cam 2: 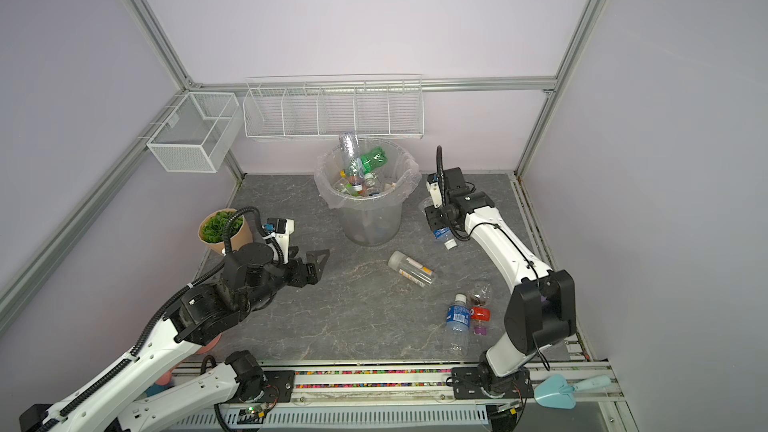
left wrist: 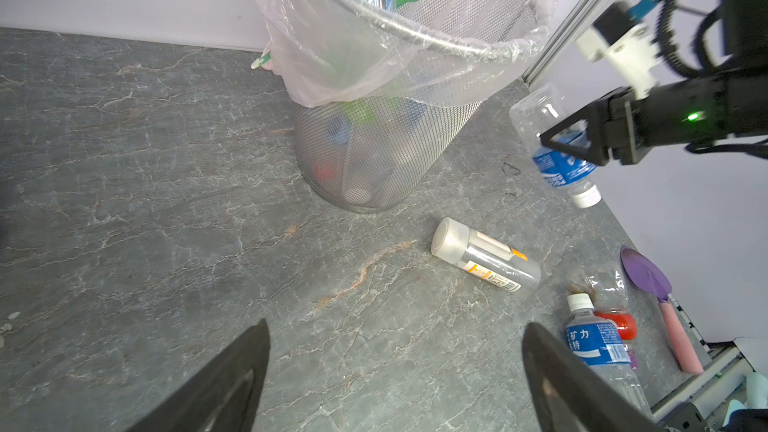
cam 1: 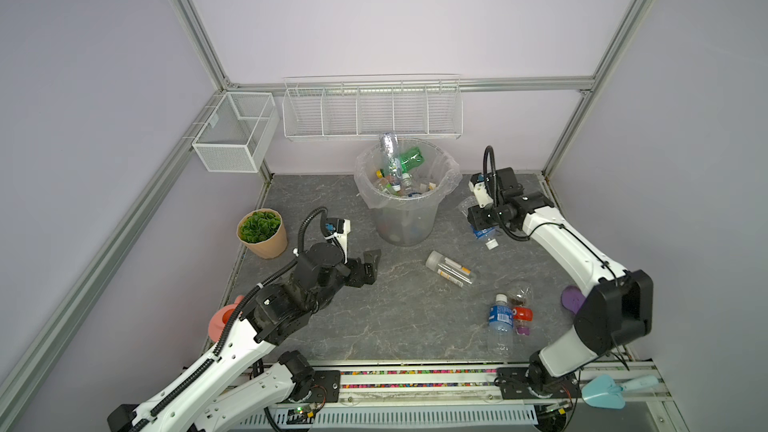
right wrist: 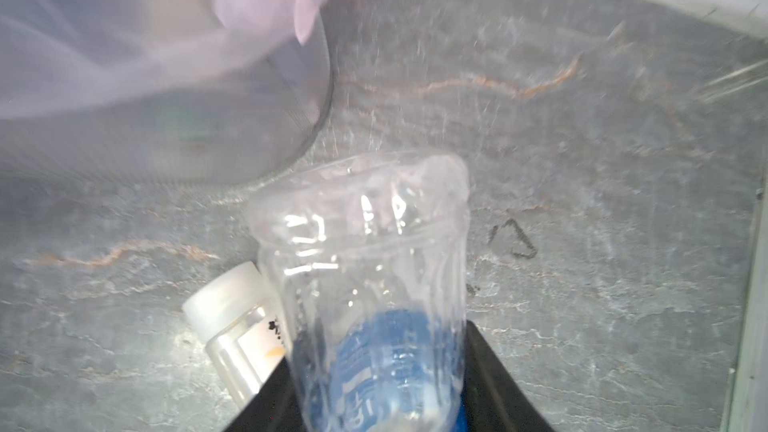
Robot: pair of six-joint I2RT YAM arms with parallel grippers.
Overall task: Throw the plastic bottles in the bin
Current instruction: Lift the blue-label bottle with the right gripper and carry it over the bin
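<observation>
That bin [cam 1: 405, 222] is heaped, a bottle poking above its rim, so this one could bounce off and roll away. Right gripper [cam 1: 482, 227] pinches a blue-label bottle [left wrist: 559, 174], cap down, just right of the bin; left gripper [cam 1: 372, 265] gapes empty, front-left of it

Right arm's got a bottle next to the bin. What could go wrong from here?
1. The round grey bag-lined bin is heaped: a crumpled clear bottle pokes above its rim, so the next drop may bounce out.
2. Jaws of the right gripper pinch the clear blue-labelled bottle at its label, apparently below the rim; its long free body could snag the loose bag on the way up.
</observation>
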